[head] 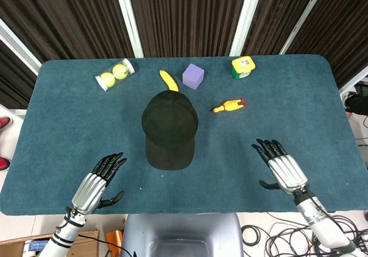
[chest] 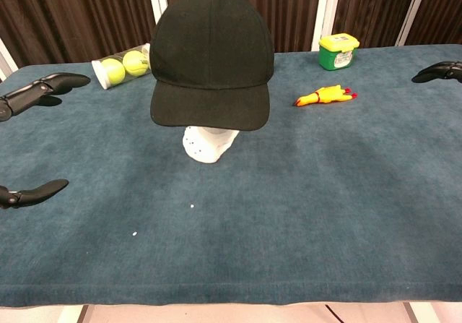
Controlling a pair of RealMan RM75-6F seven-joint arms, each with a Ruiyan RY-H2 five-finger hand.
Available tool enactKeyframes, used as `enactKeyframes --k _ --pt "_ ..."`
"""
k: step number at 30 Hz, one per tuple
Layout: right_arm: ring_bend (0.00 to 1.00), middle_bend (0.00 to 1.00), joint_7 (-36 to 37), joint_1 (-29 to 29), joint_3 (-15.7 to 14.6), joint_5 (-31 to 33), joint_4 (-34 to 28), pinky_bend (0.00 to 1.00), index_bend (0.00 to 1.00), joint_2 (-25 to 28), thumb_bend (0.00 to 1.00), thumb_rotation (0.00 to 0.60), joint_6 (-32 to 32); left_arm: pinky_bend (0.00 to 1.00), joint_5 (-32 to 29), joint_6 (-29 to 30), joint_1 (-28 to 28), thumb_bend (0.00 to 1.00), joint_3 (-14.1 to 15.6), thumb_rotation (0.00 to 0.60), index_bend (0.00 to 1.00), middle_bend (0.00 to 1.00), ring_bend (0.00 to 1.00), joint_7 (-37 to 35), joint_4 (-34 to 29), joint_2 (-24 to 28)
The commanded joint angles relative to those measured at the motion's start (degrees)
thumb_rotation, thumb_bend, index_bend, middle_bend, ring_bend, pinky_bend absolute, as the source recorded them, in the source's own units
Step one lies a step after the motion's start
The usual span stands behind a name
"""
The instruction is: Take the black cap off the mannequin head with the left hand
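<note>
The black cap (head: 169, 129) (chest: 211, 56) sits on the white mannequin head (chest: 208, 143) in the middle of the table, its brim facing me. My left hand (head: 99, 183) (chest: 35, 92) hovers open near the front left edge, well to the left of the cap, holding nothing. Over at the front right, my right hand (head: 282, 168) (chest: 437, 71) is open too, fingers spread and far from the cap.
A clear tube of tennis balls (head: 115, 74) lies at the back left. A banana (head: 168, 80) and a purple cube (head: 194, 76) sit just behind the cap. A yellow rubber chicken (head: 228, 106) and a green-yellow container (head: 243, 67) are at the back right.
</note>
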Motion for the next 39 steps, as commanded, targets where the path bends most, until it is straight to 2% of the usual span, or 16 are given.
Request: enactKeyframes --k 1,4,6,9,12,18,23,28,31,33,35,39 --pt "0.00 0.00 -0.12 -0.12 -0.32 -0.13 -0.02 0.00 0.00 0.07 0.12 0.600 0.21 0.12 -0.34 -0.37 -0.05 0.32 0.17 0.600 0.00 0.01 0.00 -0.82 -0.39 0.02" --pt "0.00 0.00 -0.25 -0.98 -0.86 -0.80 -0.03 0.00 0.00 0.44 0.12 0.600 1.75 0.13 1.14 0.54 0.09 0.32 0.84 0.600 0.00 0.01 0.01 -1.82 -0.47 -0.86" --pt "0.00 0.00 0.15 -1.64 -1.30 -1.20 0.13 0.00 0.00 0.85 0.12 0.600 2.68 0.18 3.09 1.76 0.24 0.32 1.28 0.600 0.03 0.05 0.05 -1.47 0.59 -2.70" --pt "0.00 0.00 1.97 -2.28 -1.99 -0.97 0.74 0.00 0.00 1.91 0.12 0.600 2.78 0.25 4.30 1.44 0.12 0.32 1.03 0.600 0.05 0.09 0.11 3.41 2.21 -7.37" --pt "0.00 0.00 3.85 -2.45 -2.06 -0.23 2.09 0.00 0.00 2.39 0.12 0.600 2.43 0.27 4.36 -0.64 -0.86 0.32 0.62 0.600 0.07 0.12 0.15 6.25 2.49 -11.20" --pt "0.00 0.00 10.33 -2.68 -2.49 0.14 6.53 0.00 0.00 2.97 0.12 0.600 1.36 0.28 1.97 -4.94 -3.39 0.32 -3.69 0.600 0.12 0.14 0.18 17.67 4.62 -18.88" --pt "0.00 0.00 14.49 -2.67 -3.19 -0.16 9.06 0.00 0.00 3.88 0.12 0.600 0.08 0.28 2.98 -2.37 -4.71 0.32 -7.15 0.600 0.13 0.14 0.19 23.03 9.13 -22.85" --pt "0.00 0.00 18.62 -2.50 -3.85 -1.00 10.64 0.00 0.00 4.69 0.12 0.600 -1.00 0.29 3.34 0.38 -5.76 0.32 -9.30 0.600 0.17 0.17 0.22 23.55 13.50 -25.00" --pt "0.00 0.00 20.17 -2.45 -4.13 -1.55 11.25 0.00 0.00 4.96 0.12 0.600 -1.24 0.33 3.84 1.43 -6.79 0.32 -9.93 0.600 0.21 0.24 0.31 23.07 16.38 -26.52" --pt "0.00 0.00 21.10 -2.44 -4.27 -1.88 11.39 0.00 0.00 5.20 0.12 0.600 -1.27 0.36 4.10 1.77 -7.44 0.32 -10.09 0.600 0.25 0.33 0.42 23.00 18.17 -27.52" --pt "0.00 0.00 21.94 -2.46 -4.29 -2.11 11.56 0.00 0.00 5.47 0.12 0.600 -1.13 0.38 4.38 2.03 -8.15 0.32 -10.14 0.600 0.28 0.39 0.49 23.39 19.91 -28.55" --pt "0.00 0.00 23.25 -2.53 -4.31 -2.40 11.71 0.00 0.00 5.89 0.12 0.600 -0.84 0.39 4.98 2.80 -9.24 0.32 -9.98 0.600 0.30 0.44 0.54 23.46 22.20 -30.18"
